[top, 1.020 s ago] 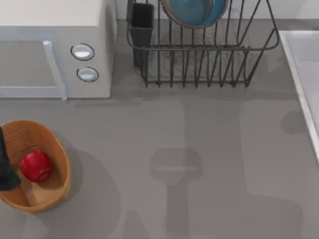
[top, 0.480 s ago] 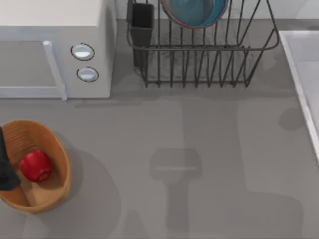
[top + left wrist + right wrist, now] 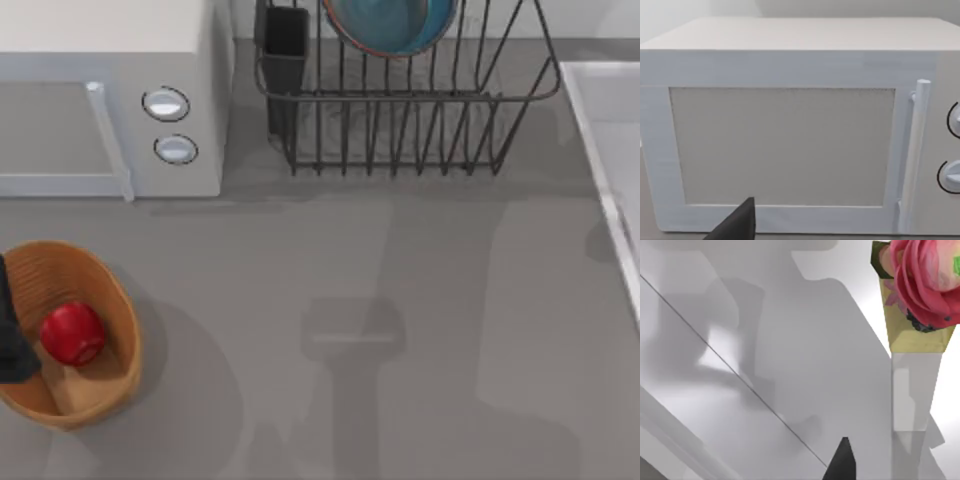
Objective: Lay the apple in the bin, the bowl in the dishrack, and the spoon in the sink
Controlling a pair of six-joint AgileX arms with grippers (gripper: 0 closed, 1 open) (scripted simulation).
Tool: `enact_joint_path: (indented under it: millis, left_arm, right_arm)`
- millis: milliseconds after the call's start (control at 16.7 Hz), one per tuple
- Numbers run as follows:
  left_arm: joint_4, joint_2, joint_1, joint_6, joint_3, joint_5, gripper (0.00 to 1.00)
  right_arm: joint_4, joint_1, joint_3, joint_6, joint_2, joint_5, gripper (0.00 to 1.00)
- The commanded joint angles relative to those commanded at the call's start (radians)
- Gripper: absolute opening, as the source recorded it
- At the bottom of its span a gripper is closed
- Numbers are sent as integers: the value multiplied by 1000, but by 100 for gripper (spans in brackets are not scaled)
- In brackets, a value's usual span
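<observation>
**Shadow sliding toward the sink**

Shifted right since a second ago: grey arm shadow on the table, now nearer the pale white sink. Small glossy red apple lying in the oval tan woven bin. Deep blue round bowl propped in the dark wire dishrack. Right gripper over the basin, likely for the spoon. Left gripper parked facing the white microwave. Open or shut: cannot tell for either.

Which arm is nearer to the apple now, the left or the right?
Left. The left arm is at the bin's left rim, just beside the apple. The right pincer is over the sink, at the table's far right side.
</observation>
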Motion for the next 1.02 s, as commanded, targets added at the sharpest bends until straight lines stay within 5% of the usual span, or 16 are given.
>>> enact_joint_path:
  millis: [420,1020]
  left_arm:
    - [0,0,0,0,0,0,100]
    - [0,0,0,0,0,0,100]
  right_arm:
    - [65,2,-82,1,-26,1,0]
    - [65,2,-82,1,-26,1,75]
